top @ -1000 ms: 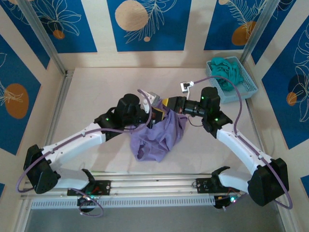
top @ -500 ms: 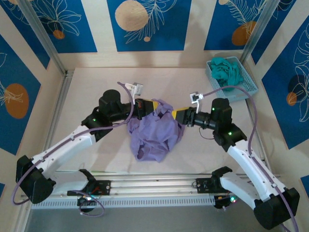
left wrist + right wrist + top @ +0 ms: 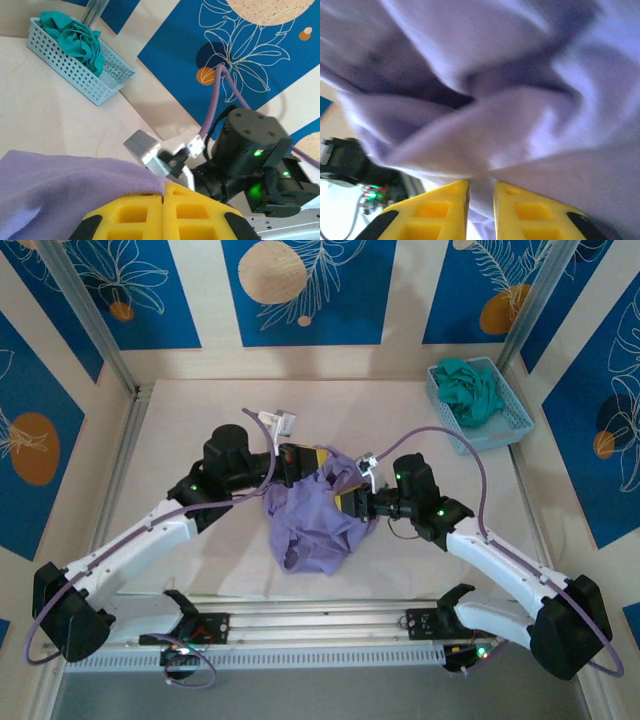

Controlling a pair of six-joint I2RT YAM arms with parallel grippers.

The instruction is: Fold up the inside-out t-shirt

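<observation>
Lavender inside-out t-shirt (image 3: 318, 520) lies bunched mid-table, the left gripper (image 3: 163, 192) clamped on its 12 o'clock edge and the right gripper (image 3: 481, 187) at 2 o'clock, grip unclear, needing one firmly pinched layer before spreading.

- You've got a light-blue perforated basket (image 3: 508, 426) at the far right corner of the pale surface (image 3: 180, 408).
- A teal-green garment (image 3: 468, 390) is bunched inside it, poking above the rim.
- Behind, you'll see blue wall panels (image 3: 300, 300) with white leaf outlines and orange circles.
</observation>
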